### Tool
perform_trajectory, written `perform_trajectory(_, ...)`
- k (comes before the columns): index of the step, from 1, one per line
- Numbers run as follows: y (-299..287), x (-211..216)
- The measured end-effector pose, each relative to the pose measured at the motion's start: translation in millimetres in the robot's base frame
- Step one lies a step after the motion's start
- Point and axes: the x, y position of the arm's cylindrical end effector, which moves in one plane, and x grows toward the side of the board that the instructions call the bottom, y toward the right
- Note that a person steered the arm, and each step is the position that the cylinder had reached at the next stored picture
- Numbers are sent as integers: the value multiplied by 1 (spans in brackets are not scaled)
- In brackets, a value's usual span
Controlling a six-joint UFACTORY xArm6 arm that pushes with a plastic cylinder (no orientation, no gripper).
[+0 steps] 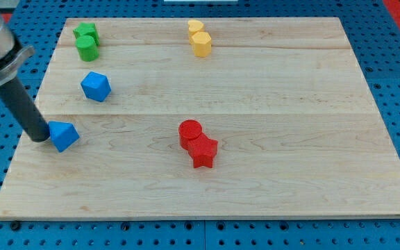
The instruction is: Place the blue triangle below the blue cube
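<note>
Eight blocks sit on the wooden board (269,173), and only two of them matter here. Nearest the view's bottom, the red star (203,152) and the red cylinder (189,131) touch each other around the middle of the board, well apart from the work.

Further up, at the view's left edge, my tip (42,137) rests against the left side of the blue triangle (63,135); the two look to be touching, or very nearly so. The rod has no jaws to open or close: it grips nothing and only presses sideways against the block. The relation the next move turns on is this: the triangle lies directly to the view's right of my tip, while the blue cube (96,86) stands higher up the view and somewhat to the right of the triangle. So the triangle is already lower than the cube but offset to the left. In my judgement a short push toward the view's right should bring it squarely beneath the cube; a push off the block's centre could spin it aside.

Farthest away, along the view's top, two green blocks (86,39) sit pressed together at the left, and two yellow blocks (199,38) likewise nearer the middle.
</note>
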Motion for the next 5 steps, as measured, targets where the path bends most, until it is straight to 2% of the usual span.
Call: perform_trajectory(5,11,15)
